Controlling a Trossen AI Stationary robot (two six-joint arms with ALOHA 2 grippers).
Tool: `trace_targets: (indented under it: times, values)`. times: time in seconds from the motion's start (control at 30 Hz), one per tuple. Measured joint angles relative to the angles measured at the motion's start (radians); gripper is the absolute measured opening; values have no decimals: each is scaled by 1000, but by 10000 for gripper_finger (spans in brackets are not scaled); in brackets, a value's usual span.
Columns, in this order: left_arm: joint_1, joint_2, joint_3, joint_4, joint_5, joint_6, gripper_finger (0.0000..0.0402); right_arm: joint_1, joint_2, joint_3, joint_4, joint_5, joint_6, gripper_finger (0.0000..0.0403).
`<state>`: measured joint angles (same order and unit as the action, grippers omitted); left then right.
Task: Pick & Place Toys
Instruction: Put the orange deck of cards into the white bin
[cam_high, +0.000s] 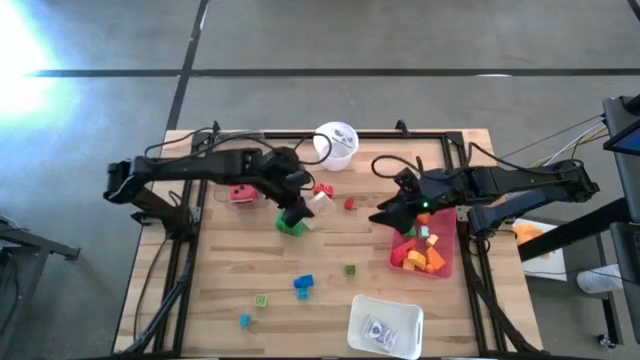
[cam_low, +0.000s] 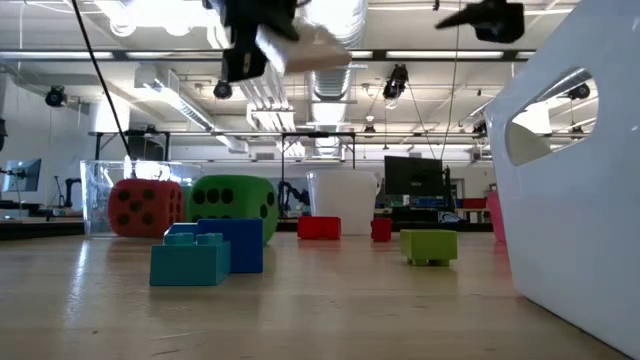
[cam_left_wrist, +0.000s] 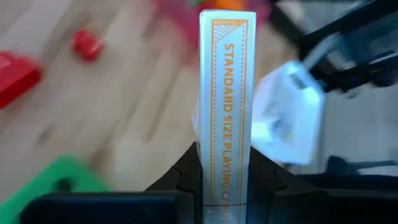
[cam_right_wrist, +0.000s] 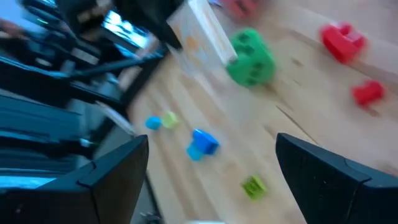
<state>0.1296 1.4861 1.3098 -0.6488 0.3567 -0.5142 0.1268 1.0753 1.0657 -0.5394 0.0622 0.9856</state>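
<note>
The left gripper (cam_left_wrist: 225, 186) is clamping a white playing-card box (cam_left_wrist: 226, 93) above the green die (cam_high: 290, 226) at mid-table, the box's long axis running straight out from the fingers. The right gripper (cam_right_wrist: 211, 174) is hanging spread wide, holding nothing, over the pink bin (cam_high: 445, 268) of bricks (cam_high: 425, 255). Small bricks (cam_high: 303, 285) are lying scattered nearer the table's front.

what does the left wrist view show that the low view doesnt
Only the left wrist view: the printed side of the playing card box reading "standard size playing", clamped in the left pincer.

Only the low view: the red die, blue brick, teal brick and green brick.

Both: the card box held above the table, the green die, the white tray, and red bricks.
</note>
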Motion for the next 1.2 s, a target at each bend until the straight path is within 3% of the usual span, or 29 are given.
trace_targets:
  times: [0.27,0.6,0.87,1.2]
  values:
    - [-113,-10,1,293,38,-153,64,0,7,2,130,-21,-30,344]
    - [-183,-10,2,508,21,-378,64,6,7,8,205,-60,-40,344]
    - [-194,-10,42,403,-48,-385,64,6,7,8,326,-138,-63,344]
    - [-192,-9,46,434,-50,-380,64,6,111,43,382,-142,-43,343]
